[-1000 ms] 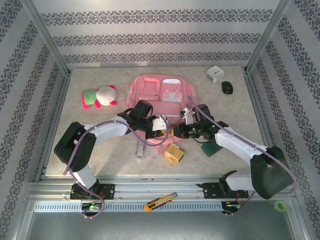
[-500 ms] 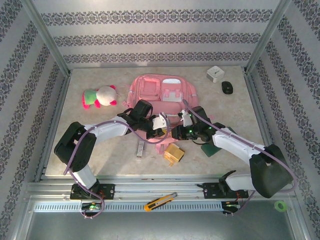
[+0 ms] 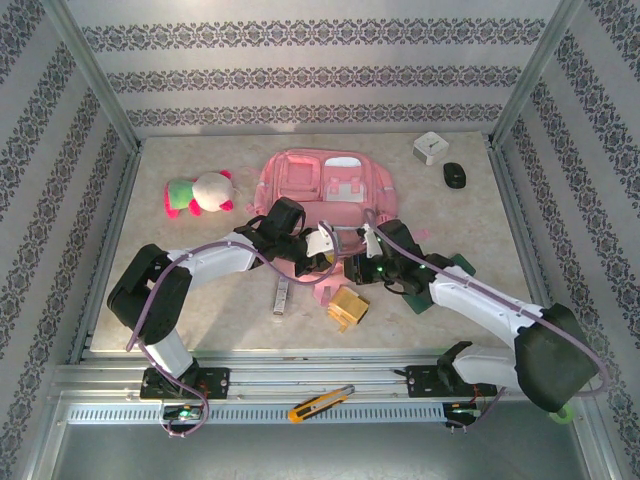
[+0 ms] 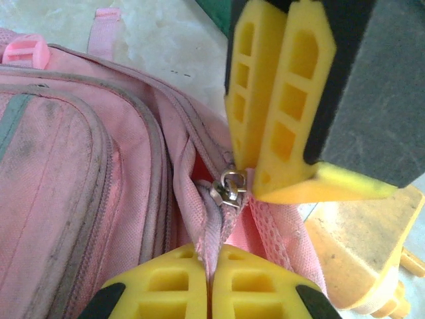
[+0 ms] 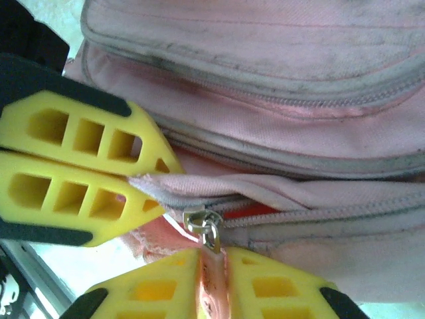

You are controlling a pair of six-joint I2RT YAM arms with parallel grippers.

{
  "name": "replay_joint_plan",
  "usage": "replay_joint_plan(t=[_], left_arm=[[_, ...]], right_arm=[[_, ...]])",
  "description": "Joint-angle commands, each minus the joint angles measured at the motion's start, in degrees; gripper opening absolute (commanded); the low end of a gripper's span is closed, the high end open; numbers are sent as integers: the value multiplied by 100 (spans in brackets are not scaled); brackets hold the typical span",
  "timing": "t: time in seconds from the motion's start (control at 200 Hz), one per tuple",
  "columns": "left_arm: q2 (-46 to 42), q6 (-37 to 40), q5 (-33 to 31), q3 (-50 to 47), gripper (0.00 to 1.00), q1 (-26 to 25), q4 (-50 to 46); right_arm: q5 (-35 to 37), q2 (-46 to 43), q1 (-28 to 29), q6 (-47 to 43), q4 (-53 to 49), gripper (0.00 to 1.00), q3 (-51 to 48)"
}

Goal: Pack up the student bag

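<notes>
The student bag (image 3: 325,185) is a pink backpack lying flat at the back middle of the table. Both grippers meet at its near edge. My left gripper (image 4: 211,256) is shut on the pink fabric lip (image 4: 207,226) beside the zip. The metal zipper slider (image 4: 229,187) sits just past its fingertips. My right gripper (image 5: 212,260) is slightly open around the pink zipper pull tab (image 5: 214,266) hanging from that slider (image 5: 202,222). A short gap behind the slider shows red lining (image 5: 255,212). In the top view the left gripper (image 3: 318,250) and right gripper (image 3: 356,264) nearly touch.
A pink, green and white plush toy (image 3: 200,193) lies left of the bag. A white cube (image 3: 430,148) and black mouse (image 3: 455,175) sit back right. Near the front are a yellow block (image 3: 348,307), a green flat item (image 3: 425,296) and a silver stick (image 3: 281,296). A box cutter (image 3: 320,402) rests on the front rail.
My right gripper has barely moved. The left gripper keeps its hold and has barely shifted.
</notes>
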Motion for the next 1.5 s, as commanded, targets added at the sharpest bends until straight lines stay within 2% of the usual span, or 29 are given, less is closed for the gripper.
replay_joint_plan(t=[0.0,0.145,0.305,0.355,0.49,0.65,0.74,1.014,1.314,1.364,1.439,1.494], left_arm=[[-304,-170,401,172,0,19,800],[-311,-205,454,183,0,24,840],[-330,-282,524,182,0,24,931],[-343,-285,512,192,0,25,927],[-389,-191,444,184,0,40,820],[-447,-21,431,104,0,209,624],[-523,247,360,26,0,358,335],[-995,1180,269,-129,0,787,-812],[-1274,1829,8,-236,2,1002,-1693],[-1306,1826,66,-242,10,1007,-1723],[-1359,1622,244,-182,43,957,-1706],[-1415,1399,106,-101,56,800,-1641]], right_arm=[[343,-185,134,176,-252,15,-216],[516,-127,268,271,-231,21,-163],[716,163,362,274,-233,22,27],[816,236,395,256,-293,19,117],[1175,239,436,209,-600,0,302],[1555,102,388,66,-1205,0,452],[1632,2,178,-99,-1557,0,476],[1512,-223,-487,-521,-1863,0,483],[667,-96,-472,-672,-1380,0,540],[497,-96,-407,-654,-1225,0,512],[316,-99,-313,-585,-1045,0,484],[242,-100,-270,-538,-982,0,476]])
